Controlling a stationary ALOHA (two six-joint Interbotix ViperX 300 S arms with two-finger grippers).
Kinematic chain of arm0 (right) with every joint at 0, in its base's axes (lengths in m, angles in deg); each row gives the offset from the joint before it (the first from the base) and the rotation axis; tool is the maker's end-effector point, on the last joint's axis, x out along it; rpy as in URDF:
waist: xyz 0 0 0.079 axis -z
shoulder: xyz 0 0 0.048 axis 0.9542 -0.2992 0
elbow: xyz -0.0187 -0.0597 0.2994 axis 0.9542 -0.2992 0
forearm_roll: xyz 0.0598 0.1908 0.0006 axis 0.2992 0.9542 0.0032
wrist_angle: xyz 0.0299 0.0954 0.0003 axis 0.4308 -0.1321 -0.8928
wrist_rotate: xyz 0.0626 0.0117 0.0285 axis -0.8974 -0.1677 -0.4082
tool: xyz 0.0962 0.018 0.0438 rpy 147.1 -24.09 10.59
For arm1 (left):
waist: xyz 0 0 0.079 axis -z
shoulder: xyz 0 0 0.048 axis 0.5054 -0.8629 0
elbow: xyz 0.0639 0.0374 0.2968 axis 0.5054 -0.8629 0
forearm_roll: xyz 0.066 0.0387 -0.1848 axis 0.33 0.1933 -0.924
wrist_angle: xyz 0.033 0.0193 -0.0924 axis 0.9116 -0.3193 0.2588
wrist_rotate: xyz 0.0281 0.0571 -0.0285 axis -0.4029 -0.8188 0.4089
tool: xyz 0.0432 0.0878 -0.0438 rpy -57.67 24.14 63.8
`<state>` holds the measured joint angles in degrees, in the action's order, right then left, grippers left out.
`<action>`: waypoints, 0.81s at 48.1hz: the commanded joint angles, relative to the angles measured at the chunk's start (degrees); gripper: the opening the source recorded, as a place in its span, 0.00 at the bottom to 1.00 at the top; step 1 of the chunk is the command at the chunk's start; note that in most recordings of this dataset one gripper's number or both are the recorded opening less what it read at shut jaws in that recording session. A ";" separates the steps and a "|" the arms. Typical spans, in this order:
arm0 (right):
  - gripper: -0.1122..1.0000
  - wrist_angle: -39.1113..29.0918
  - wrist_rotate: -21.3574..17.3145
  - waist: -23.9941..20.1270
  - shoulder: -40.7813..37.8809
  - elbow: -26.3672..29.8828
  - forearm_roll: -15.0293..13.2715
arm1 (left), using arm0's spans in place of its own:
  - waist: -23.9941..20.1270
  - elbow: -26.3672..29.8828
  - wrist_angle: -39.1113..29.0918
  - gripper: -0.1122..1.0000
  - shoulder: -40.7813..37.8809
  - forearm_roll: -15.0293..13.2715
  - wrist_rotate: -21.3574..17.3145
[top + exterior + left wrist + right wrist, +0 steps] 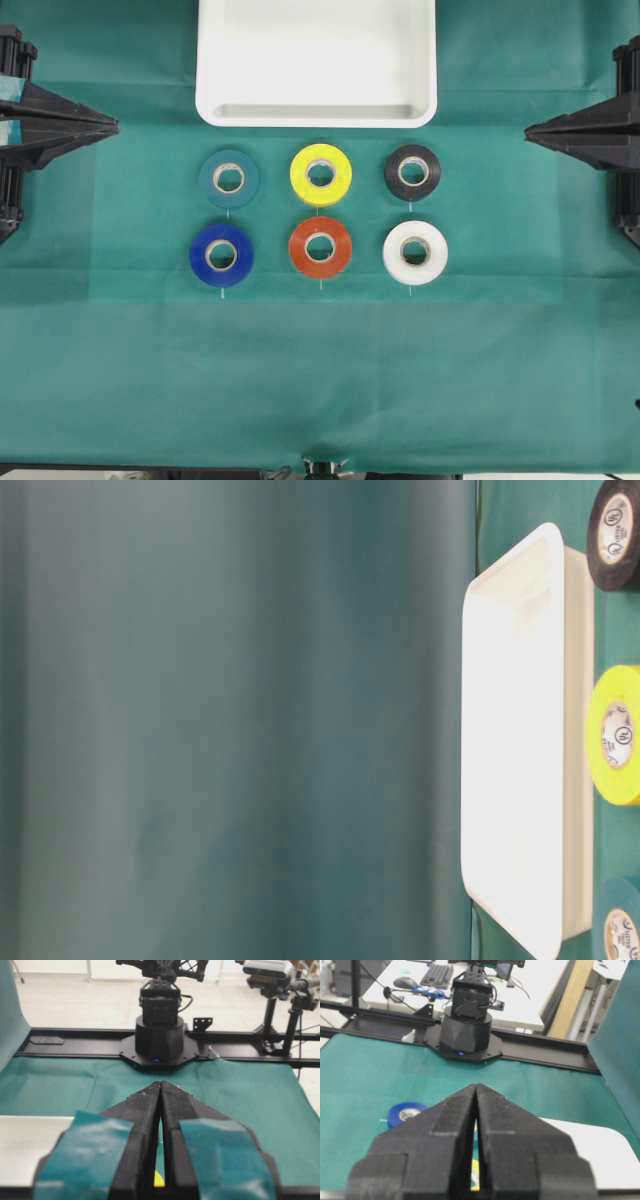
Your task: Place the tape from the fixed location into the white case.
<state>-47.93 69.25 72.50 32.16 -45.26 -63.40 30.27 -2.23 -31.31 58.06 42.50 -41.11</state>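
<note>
The yellow tape (320,174) lies flat in the middle of the back row of rolls, just in front of the white case (316,112). The table-level view shows the tape (618,735) beside the case's rim (515,740). My left gripper (112,126) rests at the left edge, shut and empty, tips together in the left wrist view (160,1084); a sliver of yellow tape (157,1178) peeks between its fingers. At the right edge my right gripper (530,128) is shut too, holding nothing (476,1086). Both are far from the tape.
Five other rolls lie on the green cloth: teal (229,178), black (412,172), blue (221,255), orange-red (320,247) and white (415,252). The blue roll (405,1112) also shows in the right wrist view. Arm bases stand at both sides.
</note>
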 commanded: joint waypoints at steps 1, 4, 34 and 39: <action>0.10 0.44 -0.18 0.26 -0.35 2.11 0.26 | 1.05 0.79 -0.79 0.12 -0.35 -0.26 0.09; 0.10 -0.44 -0.18 0.26 -0.62 2.46 0.26 | 1.32 0.79 -0.88 0.11 -0.44 -0.18 0.09; 0.10 -1.41 -0.26 0.26 -1.23 2.99 0.18 | 1.49 0.97 -1.32 0.12 -1.58 -0.53 0.97; 0.10 -1.76 -0.26 0.26 -1.32 2.99 0.09 | 1.41 1.05 -0.97 0.19 -1.58 -0.53 1.05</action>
<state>-49.78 69.07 72.59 31.37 -44.03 -63.31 31.50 -2.32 -32.98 56.92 42.06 -40.14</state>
